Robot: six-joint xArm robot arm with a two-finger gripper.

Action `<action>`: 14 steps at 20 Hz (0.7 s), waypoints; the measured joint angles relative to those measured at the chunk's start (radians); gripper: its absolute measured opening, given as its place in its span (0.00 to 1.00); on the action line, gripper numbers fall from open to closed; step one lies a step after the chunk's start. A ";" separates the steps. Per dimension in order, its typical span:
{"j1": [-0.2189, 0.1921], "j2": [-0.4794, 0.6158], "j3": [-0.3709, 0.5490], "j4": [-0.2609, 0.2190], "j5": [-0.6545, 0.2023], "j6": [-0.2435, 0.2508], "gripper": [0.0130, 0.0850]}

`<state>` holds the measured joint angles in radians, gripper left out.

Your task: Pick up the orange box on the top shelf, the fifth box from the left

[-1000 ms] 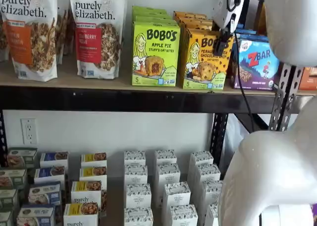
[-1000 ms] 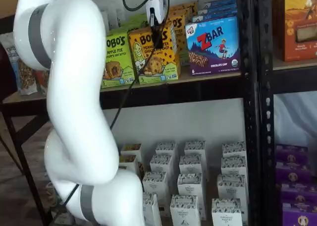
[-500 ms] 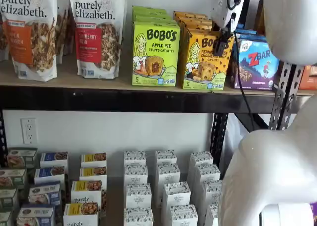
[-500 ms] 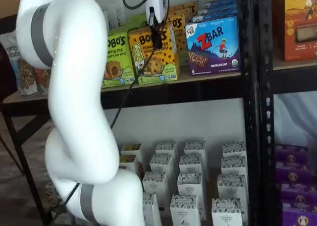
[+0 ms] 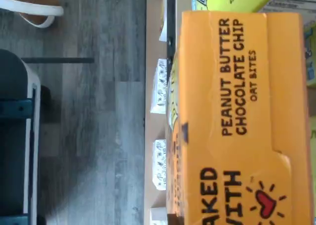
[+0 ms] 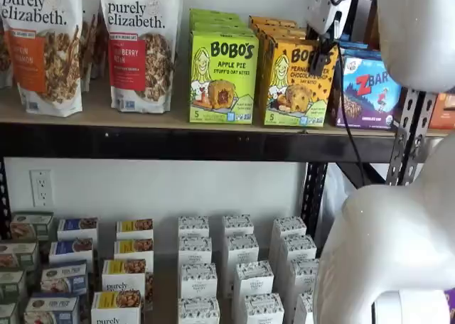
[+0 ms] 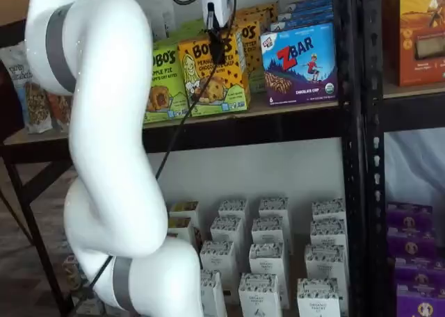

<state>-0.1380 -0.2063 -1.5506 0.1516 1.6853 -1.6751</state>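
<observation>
The orange box (image 6: 295,86) stands on the top shelf (image 6: 142,143), between a lime-green Bobo's box (image 6: 222,75) and a blue ZBar box (image 6: 370,89). It shows in both shelf views (image 7: 212,74), tilted a little, with its front bottom edge just off the board. My gripper (image 6: 323,54) comes down from above, its black fingers closed on the box's upper edge; it shows the same way in a shelf view (image 7: 217,47). In the wrist view the box's orange top panel (image 5: 237,116) fills most of the right half of the picture, close below the camera.
More orange boxes (image 6: 274,25) stand in a row behind the held one. Granola bags (image 6: 138,47) stand further left. Small white boxes (image 6: 238,267) fill the lower shelf. A black perforated upright (image 7: 351,122) stands right of the ZBar box (image 7: 299,63). My white arm (image 7: 104,157) hangs in front.
The gripper has risen a little, and the orange box has come up with it and tipped slightly. The neighbouring boxes have not moved.
</observation>
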 joint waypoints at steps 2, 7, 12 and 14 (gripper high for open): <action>0.001 -0.004 -0.009 -0.004 0.016 0.002 0.06; -0.005 -0.028 -0.027 0.010 0.062 0.005 0.06; -0.009 -0.065 -0.035 0.017 0.114 0.010 0.06; -0.011 -0.086 -0.029 0.019 0.128 0.010 0.06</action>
<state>-0.1491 -0.2921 -1.5800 0.1707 1.8128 -1.6646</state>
